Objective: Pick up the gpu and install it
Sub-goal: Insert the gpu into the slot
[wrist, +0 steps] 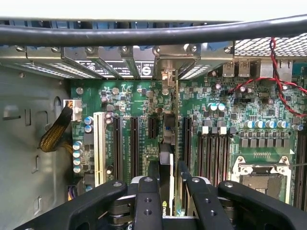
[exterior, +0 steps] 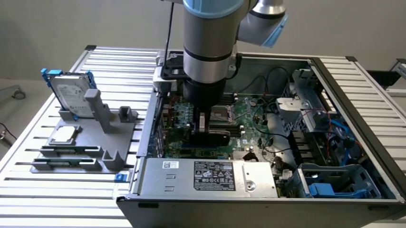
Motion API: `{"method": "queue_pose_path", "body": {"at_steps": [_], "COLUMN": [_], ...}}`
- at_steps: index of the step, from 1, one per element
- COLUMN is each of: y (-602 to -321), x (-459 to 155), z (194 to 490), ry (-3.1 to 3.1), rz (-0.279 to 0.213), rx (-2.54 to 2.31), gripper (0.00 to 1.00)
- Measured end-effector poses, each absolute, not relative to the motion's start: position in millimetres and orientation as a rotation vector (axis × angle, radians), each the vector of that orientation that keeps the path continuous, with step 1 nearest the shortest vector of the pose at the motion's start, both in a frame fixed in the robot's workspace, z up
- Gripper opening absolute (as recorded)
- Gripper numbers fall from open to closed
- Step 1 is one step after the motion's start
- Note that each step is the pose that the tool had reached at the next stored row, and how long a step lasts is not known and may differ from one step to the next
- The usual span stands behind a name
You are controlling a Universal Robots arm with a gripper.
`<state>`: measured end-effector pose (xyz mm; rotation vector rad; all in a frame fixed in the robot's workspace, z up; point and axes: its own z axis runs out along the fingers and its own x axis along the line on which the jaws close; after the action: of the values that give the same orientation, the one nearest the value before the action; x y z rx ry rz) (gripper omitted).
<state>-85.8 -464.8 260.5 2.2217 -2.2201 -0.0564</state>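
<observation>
The jaws were closed on the gpu [exterior: 212,138], one of the fingers [wrist: 146,201] pressed to each flat face of the card. The arm [exterior: 209,42] reached straight down into the open computer case [exterior: 355,118]. The card therefore hung directly beneath the jaws, standing on edge over the motherboard [exterior: 254,118].

In the wrist view the card showed edge-on. Its long axis ran away from the jaws across the motherboard, parallel to the long black expansion slots [wrist: 134,143] and lying among them. Its far end appeared to meet the silver end bracket [wrist: 165,72] at the motherboard's rear edge, in line with the row of vented slot covers [wrist: 120,67] there. The empty processor socket [wrist: 261,179] lay off to one side of the card, apart from it.

I judged that everything turned on the card's lower edge and the slot under it. The two looked parallel and close to the same line. I could not tell whether that edge was touching the slot, pushed into it, or just above the motherboard, because the jaws and the card itself hid the contact.

A hard drive [exterior: 66,90] stood on the counter [exterior: 38,190], well apart from the motherboard and outside the case.
</observation>
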Motion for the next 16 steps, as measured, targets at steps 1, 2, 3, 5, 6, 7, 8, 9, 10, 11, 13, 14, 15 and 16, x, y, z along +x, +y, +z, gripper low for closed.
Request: {"method": "queue_pose_path", "body": {"at_steps": [1,2,3,5,6,7,8,9,10,11,13,14,15,16], "y": [-464.8,-464.8,-464.8,-464.8,-464.9,-464.9,-464.9,-464.9,-464.9,-464.8,-464.8,-464.8,-464.8,-464.8], "x": [-85.8,-85.8,-85.9,-86.0,-86.0,-86.1,-86.1,-86.1,-86.1,-86.1,-86.3,-86.2,-86.2,-86.1], "z": [260.2,259.9,259.5,258.7,258.5,258.4,258.4,258.3,258.2,258.1,258.1,258.5,259.5,261.2], "ry": [-2.220,-2.220,-2.220,-2.220,-2.219,-2.219,-2.219,-2.219,-2.219,-2.220,-2.220,-2.220,-2.219,-2.218], "rz": [-0.057,-0.057,-0.057,-0.057,-0.057,-0.057,-0.057,-0.057,-0.057,-0.057,-0.059,-0.059,-0.059,-0.060], "rx": [2.222,2.222,2.222,2.222,2.222,2.221,2.221,2.221,2.221,2.221,2.221,2.221,2.221,2.220], "gripper": [0.26,0.26,0.26,0.26,0.26,0.26,0.26,0.26,0.26,0.26,0.27,0.27,0.33,0.33]}}
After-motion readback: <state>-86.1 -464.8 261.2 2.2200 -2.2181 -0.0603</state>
